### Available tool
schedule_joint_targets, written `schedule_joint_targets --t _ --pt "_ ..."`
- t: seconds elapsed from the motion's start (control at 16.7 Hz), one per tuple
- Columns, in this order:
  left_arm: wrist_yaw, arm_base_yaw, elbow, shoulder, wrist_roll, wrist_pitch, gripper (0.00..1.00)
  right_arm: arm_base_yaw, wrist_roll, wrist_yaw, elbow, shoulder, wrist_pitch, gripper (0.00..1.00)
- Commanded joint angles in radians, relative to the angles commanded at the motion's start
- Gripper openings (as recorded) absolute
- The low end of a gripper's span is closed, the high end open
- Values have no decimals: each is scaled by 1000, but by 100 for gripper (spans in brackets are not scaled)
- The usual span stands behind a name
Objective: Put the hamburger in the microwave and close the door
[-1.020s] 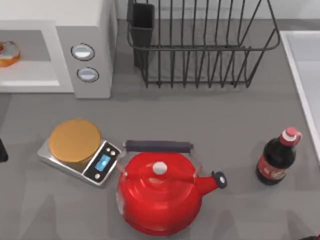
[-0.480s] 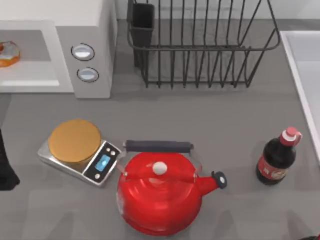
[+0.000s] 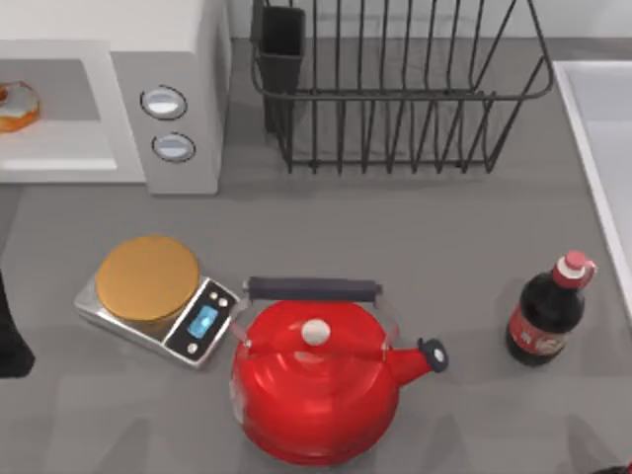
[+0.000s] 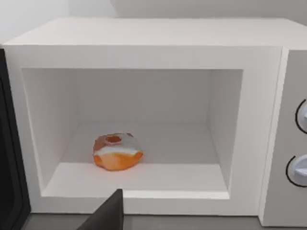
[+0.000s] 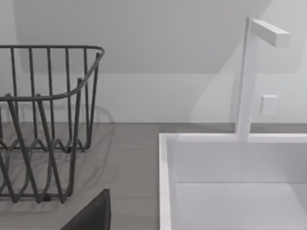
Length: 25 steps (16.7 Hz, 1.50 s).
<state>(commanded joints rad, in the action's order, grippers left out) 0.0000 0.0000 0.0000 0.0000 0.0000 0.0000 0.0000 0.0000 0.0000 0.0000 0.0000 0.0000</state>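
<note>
the hamburger (image 4: 117, 152) sits on the floor of the microwave (image 4: 144, 38) cavity, toward the cavity's front and apart from its walls; in the top view the hamburger (image 3: 17, 105) shows at the far left edge of the table, inside the open cavity. the microwave (image 3: 168, 39) stands at the table's back left corner, its two silvery knobs (image 3: 164, 102) on the side panel facing the middle of the table. the door (image 4: 9, 158) stands open, seen as a dark panel beside the cavity mouth. the left claw (image 3: 8, 336) is at the table's left edge, in front of the microwave and left of the scale (image 3: 156, 300); one dark finger (image 4: 108, 214) shows below the cavity mouth, and whether the claw is wide or narrow i cannot tell. a red kettle (image 3: 321, 380) sits near the front edge, just beside the scale. a wire dish rack (image 3: 395, 89) stands at the back middle, a cola bottle (image 3: 549, 311) toward the right edge, and a white sink (image 5: 230, 182) along that edge. the right claw (image 5: 91, 215) is parked at the front right corner; its opening i cannot tell either.
</note>
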Motion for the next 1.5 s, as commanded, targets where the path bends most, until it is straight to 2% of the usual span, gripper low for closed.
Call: schedule_joint_targets --t 0.6,1.2,1.5 --pt "0 0 0 0 0 0 2 0 0 0 0 0 0 100" --pt "2 4 0 1 0 2 0 0 0 0 0 0 0 100" --pt "93 100 -8 42 1 52 0 0 0 0 0 0 0 100"
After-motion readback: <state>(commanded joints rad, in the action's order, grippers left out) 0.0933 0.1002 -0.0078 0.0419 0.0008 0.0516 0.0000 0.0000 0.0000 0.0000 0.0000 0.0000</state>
